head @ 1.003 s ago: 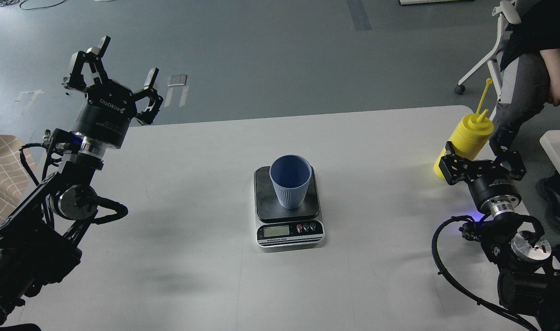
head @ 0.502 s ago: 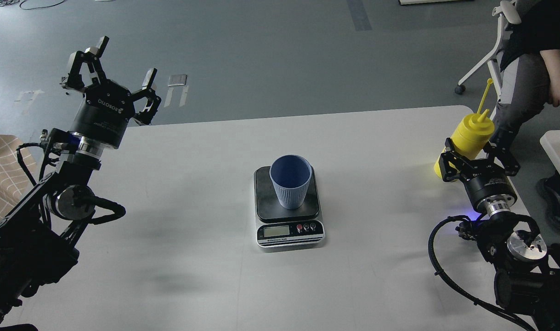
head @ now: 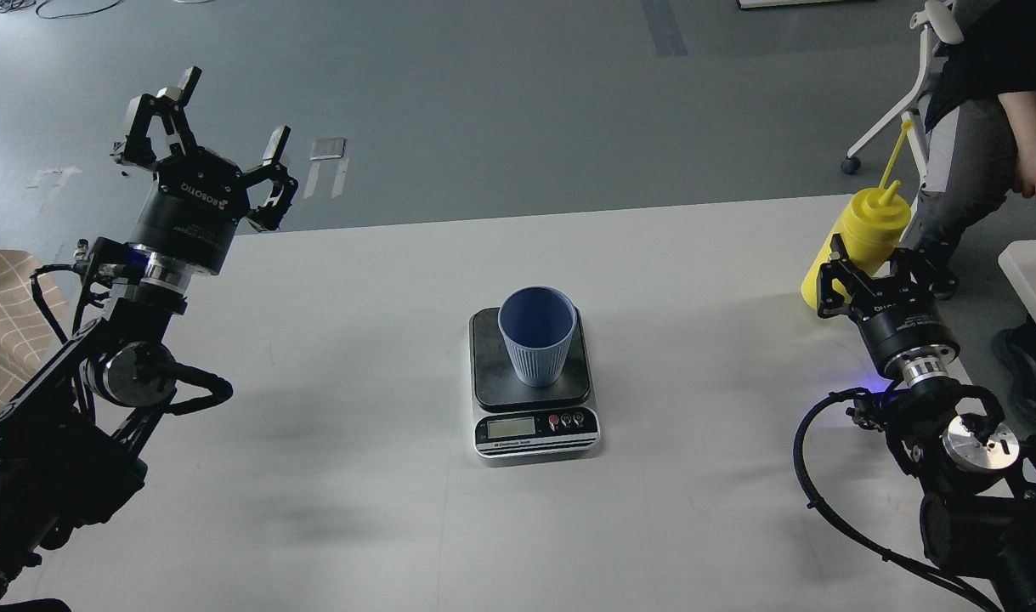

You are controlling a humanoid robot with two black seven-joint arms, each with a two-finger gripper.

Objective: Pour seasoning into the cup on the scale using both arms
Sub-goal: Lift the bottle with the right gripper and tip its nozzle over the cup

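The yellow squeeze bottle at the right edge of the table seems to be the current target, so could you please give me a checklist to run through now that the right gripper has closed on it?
1. Yellow plastic squeeze bottle upright: ok.
2. Right gripper fingers spread on either side of the bottle: ok.
3. Firm grasp on the bottle: ok.
4. Light blue ribbed cup standing upright on the dark plate of the small digital scale: ok.
5. Left gripper open, raised well away from the cup: ok.
6. Scale reading: cannot tell, display too small.
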